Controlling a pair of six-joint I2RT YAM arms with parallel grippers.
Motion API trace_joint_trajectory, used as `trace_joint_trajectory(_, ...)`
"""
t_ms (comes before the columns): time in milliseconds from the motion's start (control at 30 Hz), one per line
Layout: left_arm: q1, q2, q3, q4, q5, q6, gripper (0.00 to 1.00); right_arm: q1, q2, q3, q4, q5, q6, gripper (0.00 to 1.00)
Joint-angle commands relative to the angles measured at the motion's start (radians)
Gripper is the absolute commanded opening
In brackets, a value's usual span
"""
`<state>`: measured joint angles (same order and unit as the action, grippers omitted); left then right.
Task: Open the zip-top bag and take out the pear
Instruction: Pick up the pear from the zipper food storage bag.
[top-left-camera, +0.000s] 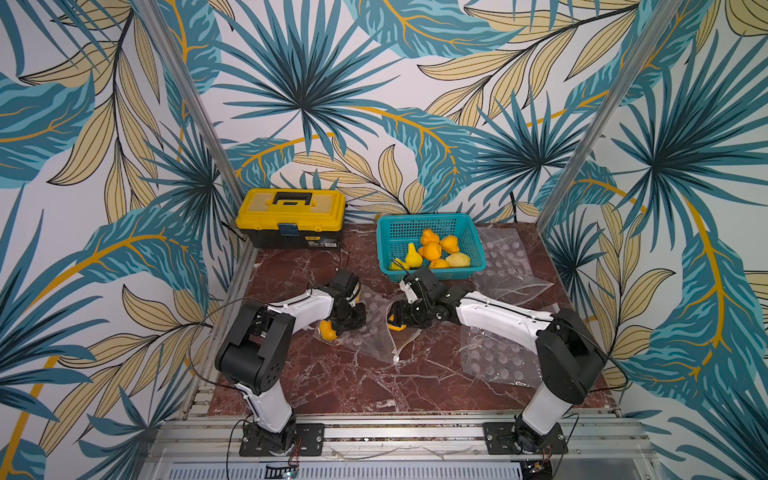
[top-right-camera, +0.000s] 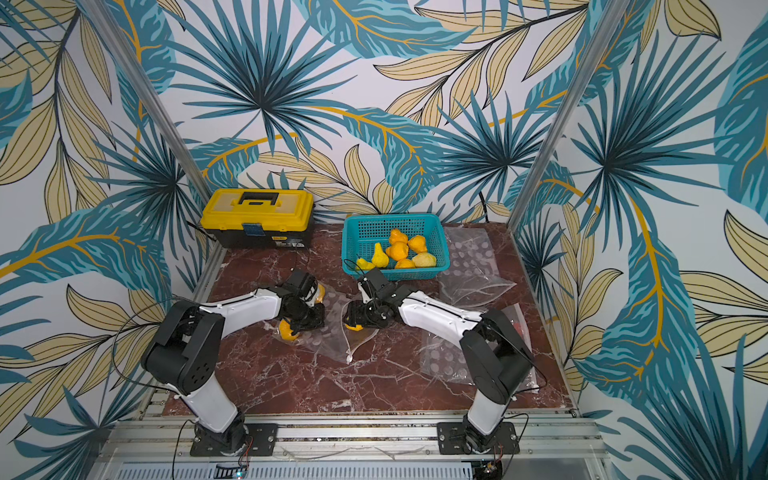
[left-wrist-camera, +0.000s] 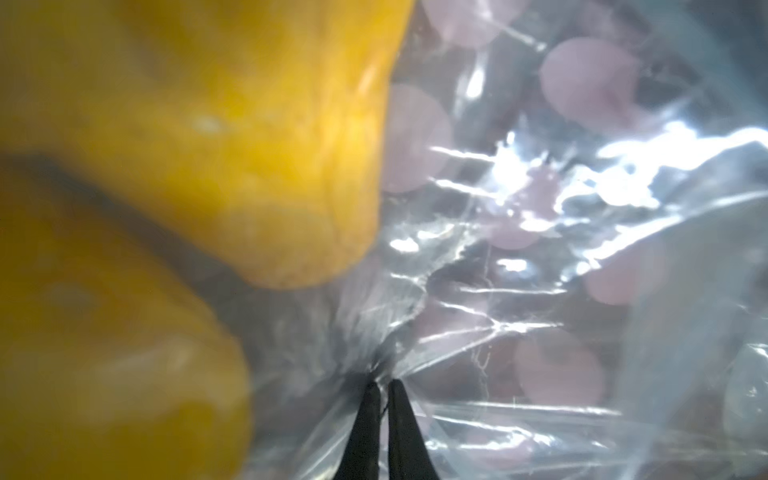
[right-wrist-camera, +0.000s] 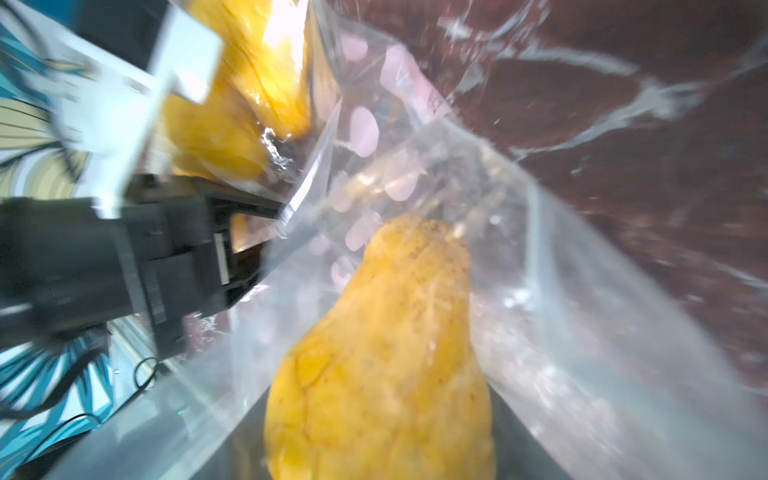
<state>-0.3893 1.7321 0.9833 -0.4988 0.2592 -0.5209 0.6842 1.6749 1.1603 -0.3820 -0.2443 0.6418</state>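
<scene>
Zip-top bag (left-wrist-camera: 519, 291) in fully closed left hand (left-wrist-camera: 384, 387)

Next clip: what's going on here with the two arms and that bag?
The left gripper is shut on a pinch of the clear zip-top bag in the middle of the marble table. The right gripper is at the bag's open end, right over a yellow pear that looks partly inside the plastic. Whether its jaws have closed on it is unclear. More pears sit in the teal basket behind.
</scene>
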Motion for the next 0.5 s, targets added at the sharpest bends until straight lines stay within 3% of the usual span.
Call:
trace_joint_trajectory(0,0.001,0.018,-0.02,-0.011,-0.014,0.013,0.09,-0.044,-0.097,-0.034,-0.109,0.081,-0.044,0.63)
trace_joint_trajectory(200,0.0,-0.002,-0.016,-0.012,-0.007,0.009,0.09,-0.16,-0.249,-0.036,-0.162,0.077,-0.087,0.63)
trace_joint_trajectory(300,0.002,-0.004,-0.012,-0.011,-0.003,0.006,0.09,-0.22,-0.288,-0.04,-0.104,-0.058,-0.1,0.63)
trace_joint_trajectory(467,0.0,0.0,-0.002,-0.012,0.002,0.001,0.09,-0.259,-0.257,-0.016,0.015,-0.414,-0.111,0.61)
